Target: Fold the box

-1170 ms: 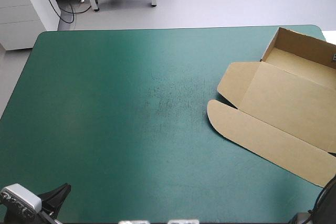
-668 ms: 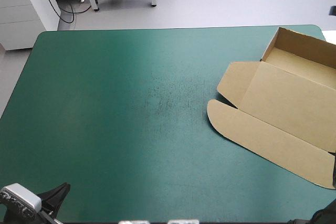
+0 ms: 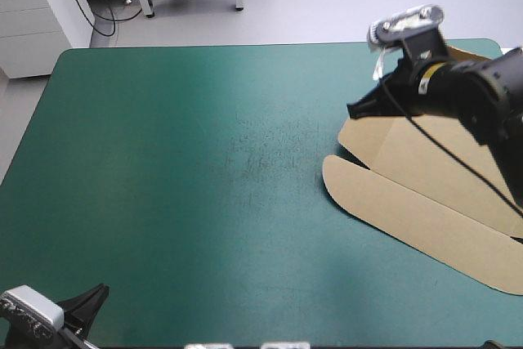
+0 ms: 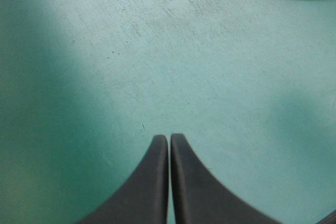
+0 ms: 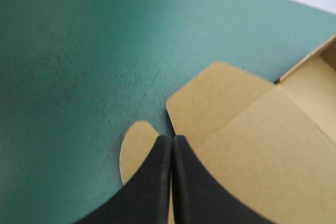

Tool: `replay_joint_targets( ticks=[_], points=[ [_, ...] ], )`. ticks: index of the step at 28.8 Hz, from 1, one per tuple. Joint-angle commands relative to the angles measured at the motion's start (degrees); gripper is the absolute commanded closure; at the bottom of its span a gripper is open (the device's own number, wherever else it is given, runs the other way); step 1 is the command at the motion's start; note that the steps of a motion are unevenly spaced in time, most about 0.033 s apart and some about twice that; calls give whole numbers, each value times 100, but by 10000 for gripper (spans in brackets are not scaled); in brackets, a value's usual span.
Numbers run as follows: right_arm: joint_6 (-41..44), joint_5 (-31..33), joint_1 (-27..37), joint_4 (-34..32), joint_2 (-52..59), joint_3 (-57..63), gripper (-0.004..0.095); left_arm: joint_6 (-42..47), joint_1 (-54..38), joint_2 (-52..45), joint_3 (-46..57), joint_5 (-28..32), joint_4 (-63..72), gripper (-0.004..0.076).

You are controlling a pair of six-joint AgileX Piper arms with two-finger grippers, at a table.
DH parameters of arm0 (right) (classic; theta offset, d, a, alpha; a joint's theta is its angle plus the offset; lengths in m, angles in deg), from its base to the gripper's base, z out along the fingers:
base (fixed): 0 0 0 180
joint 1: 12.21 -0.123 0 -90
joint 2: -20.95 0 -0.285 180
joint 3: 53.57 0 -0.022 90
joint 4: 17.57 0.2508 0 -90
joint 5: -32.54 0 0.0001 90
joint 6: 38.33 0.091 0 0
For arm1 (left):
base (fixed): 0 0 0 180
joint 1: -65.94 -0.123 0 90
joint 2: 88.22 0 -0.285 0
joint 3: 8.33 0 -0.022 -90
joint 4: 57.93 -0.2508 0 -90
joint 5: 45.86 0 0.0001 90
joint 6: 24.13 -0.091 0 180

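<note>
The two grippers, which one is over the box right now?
The right gripper, shut, hangs over the flaps of the brown box. The left gripper, also shut, sits far off at the near left corner, over bare teal-green cover.

— Where are we finding the box (image 3: 409,202)?
— We are seeing it lying along the tabletop's (image 3: 180,169) right edge, tray end toward the far right corner, lid flat toward the middle.
— And the grippers?
— We are seeing the right gripper (image 3: 353,109) hanging over the lid's far flap, the left gripper (image 3: 96,295) sitting at the near left corner.
</note>
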Motion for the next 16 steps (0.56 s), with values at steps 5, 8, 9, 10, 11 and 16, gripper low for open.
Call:
replay_joint_targets(
  ticks=[5, 8, 9, 10, 11, 16],
  points=[
    [1198, -1117, -793, -946, 1631, 2555, 927, 175, 36, -1, -128, 449, 58, 731],
    [1490, -1532, -804, -933, 2328, 3451, 927, 186, 36, -1, -128, 471, 81, 731],
    [1527, -1618, -804, -933, 2520, 3690, 926, 206, 36, -1, -128, 471, 81, 731],
    [1562, -1720, -804, -933, 2764, 3981, 927, 209, 36, -1, -128, 471, 81, 731],
    [1562, -1817, -804, -933, 2960, 4257, 928, 209, 36, -1, -128, 483, 101, 731],
    [1550, -2175, -804, -914, 4146, 5370, 928, 175, 36, -1, -128, 934, 656, 731]
  ],
)
